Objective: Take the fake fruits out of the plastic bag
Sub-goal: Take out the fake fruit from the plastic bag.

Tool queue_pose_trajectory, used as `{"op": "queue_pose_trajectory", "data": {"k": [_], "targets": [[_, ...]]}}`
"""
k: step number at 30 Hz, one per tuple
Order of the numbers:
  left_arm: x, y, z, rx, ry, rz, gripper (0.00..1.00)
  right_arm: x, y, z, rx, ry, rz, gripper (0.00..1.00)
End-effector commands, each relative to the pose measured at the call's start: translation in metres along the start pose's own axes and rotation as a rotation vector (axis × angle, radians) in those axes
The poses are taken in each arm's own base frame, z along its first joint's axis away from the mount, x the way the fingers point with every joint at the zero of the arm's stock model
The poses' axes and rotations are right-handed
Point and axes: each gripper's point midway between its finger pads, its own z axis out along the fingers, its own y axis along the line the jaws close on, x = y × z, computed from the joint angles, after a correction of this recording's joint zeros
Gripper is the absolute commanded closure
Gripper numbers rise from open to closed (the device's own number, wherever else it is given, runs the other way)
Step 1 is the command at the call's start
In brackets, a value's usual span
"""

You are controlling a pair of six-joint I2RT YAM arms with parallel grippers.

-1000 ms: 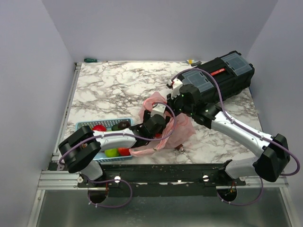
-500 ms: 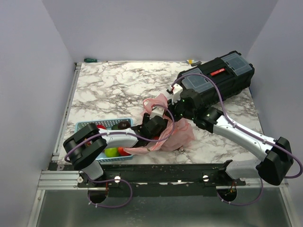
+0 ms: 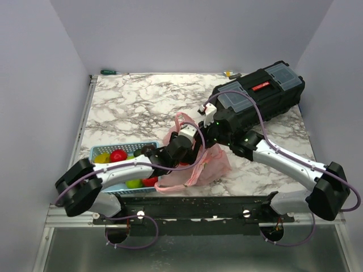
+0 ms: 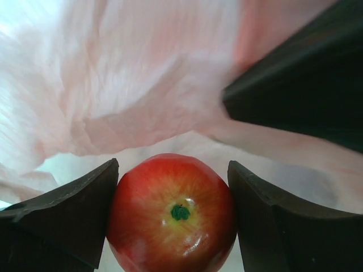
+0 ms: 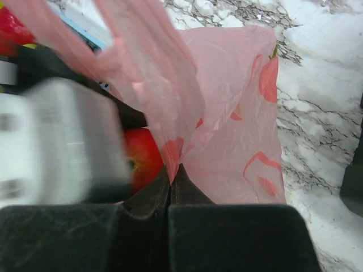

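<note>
The pink plastic bag point(image 3: 207, 165) lies crumpled at the table's front middle. My left gripper point(image 4: 173, 212) is at the bag's mouth, shut on a red apple point(image 4: 173, 215) that fills the gap between both fingers; pink film hangs behind it. In the top view the left gripper point(image 3: 190, 148) is largely hidden by the bag and the right arm. My right gripper point(image 5: 171, 175) is shut on a pinch of the bag's edge point(image 5: 170, 113), holding it up; the red apple point(image 5: 142, 158) shows just left of it. Red, yellow and green fruits point(image 3: 118, 154) lie in the basket.
A light blue slotted basket point(image 3: 122, 170) stands at the front left with fruits and a dark avocado point(image 3: 148, 149). A black toolbox point(image 3: 258, 96) lies at the back right. A green-handled screwdriver point(image 3: 110, 72) lies at the far edge.
My left arm has swung its elbow left and drawn the gripper back slightly at the bag's mouth. The bag has been pulled up and reshaped. The right gripper stays pinched on the bag.
</note>
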Motion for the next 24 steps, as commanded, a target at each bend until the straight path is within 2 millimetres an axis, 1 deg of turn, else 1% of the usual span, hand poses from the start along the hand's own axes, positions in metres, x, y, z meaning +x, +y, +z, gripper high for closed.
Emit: {"op": "queue_pose_trajectory", "data": {"k": [1,3,6,8,10,11,13,14,16,19,22,24], "targets": [[-0.050,-0.015,-0.035,0.100,-0.119,0.008,0.96,-0.001,0.004,0.010,-0.018,-0.012,-0.002,0.99],[-0.058,-0.017,-0.049,0.133,-0.143,0.005,0.96,-0.003,0.005,0.012,-0.016,-0.021,0.008,0.99],[-0.072,-0.012,-0.072,0.147,-0.196,-0.021,0.96,-0.008,0.003,0.014,-0.004,-0.034,0.018,0.99],[-0.082,-0.008,-0.088,0.161,-0.246,-0.025,0.97,-0.010,-0.002,0.019,0.027,-0.037,0.023,0.99],[-0.089,0.000,-0.103,0.152,-0.284,-0.033,1.00,-0.016,-0.007,0.024,0.054,-0.042,0.030,0.99],[-0.094,0.004,-0.113,0.146,-0.307,-0.042,1.00,-0.017,-0.007,0.028,0.060,-0.038,0.031,0.99],[-0.098,0.016,-0.128,0.117,-0.333,-0.048,1.00,-0.022,-0.008,0.035,0.063,-0.028,0.031,0.99],[-0.099,0.023,-0.135,0.099,-0.348,-0.052,1.00,-0.025,-0.014,0.038,0.095,-0.030,0.032,0.99],[-0.098,0.039,-0.147,0.047,-0.373,-0.065,1.00,-0.031,-0.018,0.044,0.118,-0.033,0.041,0.99],[-0.090,0.070,-0.164,-0.066,-0.396,-0.105,1.00,-0.040,-0.023,0.052,0.141,-0.045,0.061,0.99],[-0.085,0.090,-0.181,-0.116,-0.440,-0.133,1.00,-0.051,-0.026,0.057,0.151,-0.061,0.076,0.99],[-0.080,0.103,-0.189,-0.154,-0.468,-0.153,1.00,-0.059,-0.029,0.060,0.159,-0.072,0.078,0.99]]}}
